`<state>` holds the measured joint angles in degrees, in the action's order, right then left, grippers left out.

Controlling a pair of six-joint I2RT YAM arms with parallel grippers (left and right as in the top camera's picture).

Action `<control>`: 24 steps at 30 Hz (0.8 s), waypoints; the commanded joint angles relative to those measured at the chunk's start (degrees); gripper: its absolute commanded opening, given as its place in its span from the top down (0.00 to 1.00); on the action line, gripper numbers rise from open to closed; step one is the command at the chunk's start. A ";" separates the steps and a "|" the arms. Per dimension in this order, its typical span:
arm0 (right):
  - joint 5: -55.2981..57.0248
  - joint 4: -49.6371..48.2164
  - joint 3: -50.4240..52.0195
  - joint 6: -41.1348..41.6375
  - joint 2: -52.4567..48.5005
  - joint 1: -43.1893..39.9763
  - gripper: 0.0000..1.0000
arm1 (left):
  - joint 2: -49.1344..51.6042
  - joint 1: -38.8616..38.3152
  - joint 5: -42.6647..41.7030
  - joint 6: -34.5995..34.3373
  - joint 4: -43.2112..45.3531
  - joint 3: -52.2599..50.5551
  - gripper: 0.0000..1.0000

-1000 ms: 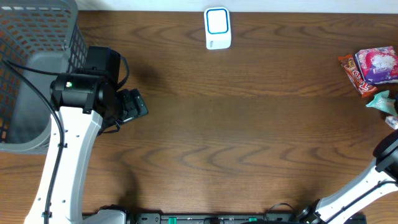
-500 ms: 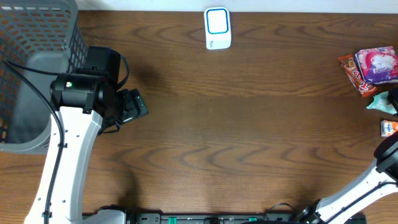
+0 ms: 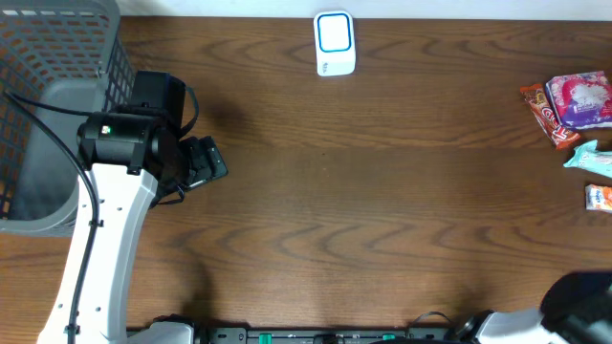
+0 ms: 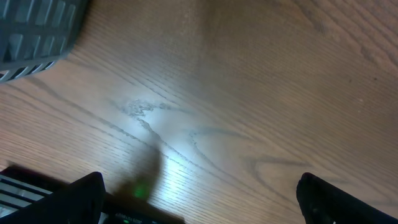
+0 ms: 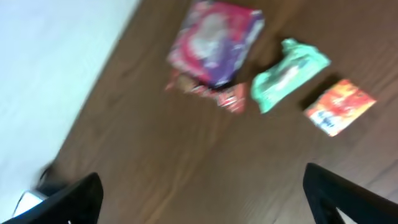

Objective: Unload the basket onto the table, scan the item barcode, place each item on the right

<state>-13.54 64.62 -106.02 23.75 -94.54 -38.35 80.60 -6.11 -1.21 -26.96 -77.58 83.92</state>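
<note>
A white barcode scanner with a blue face stands at the table's far edge, centre. The items lie at the right edge: a purple-pink packet on a red one, a teal packet and a small orange packet. In the blurred right wrist view they show as purple, red, teal and orange. My right gripper hangs open above the wood, short of them, with nothing between its fingers. My left gripper is open over bare table, far from the items.
A grey mesh basket fills the far left corner, its edge showing in the left wrist view. The right arm sits at the bottom right corner. A wide stretch of brown wood lies between the two arms.
The right gripper has opened and its arm has pulled back from the right edge toward the near corner. The orange packet now lies on the table. The left arm has not moved.
</note>
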 commanded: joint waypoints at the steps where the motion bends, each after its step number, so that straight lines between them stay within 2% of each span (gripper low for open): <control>1: -2.49 3.23 -0.02 -3.45 3.15 4.50 0.01 | 0.26 0.20 0.33 0.17 -0.13 0.20 0.02; 12: 0.17 10.84 2.93 -8.48 8.94 20.31 0.01 | 0.26 0.20 0.35 0.15 -0.13 0.20 0.02; 17: 1.68 7.23 13.73 -9.25 14.73 27.12 0.01 | 0.26 0.20 0.33 0.17 -0.13 0.20 0.02; 24: 1.62 -5.49 35.69 -8.81 28.85 34.16 0.01 | 0.26 0.20 0.35 0.17 -0.13 0.20 0.02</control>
<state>-12.71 61.36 -76.73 15.66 -71.46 -6.48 80.60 -6.11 -1.17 -26.96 -77.60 83.90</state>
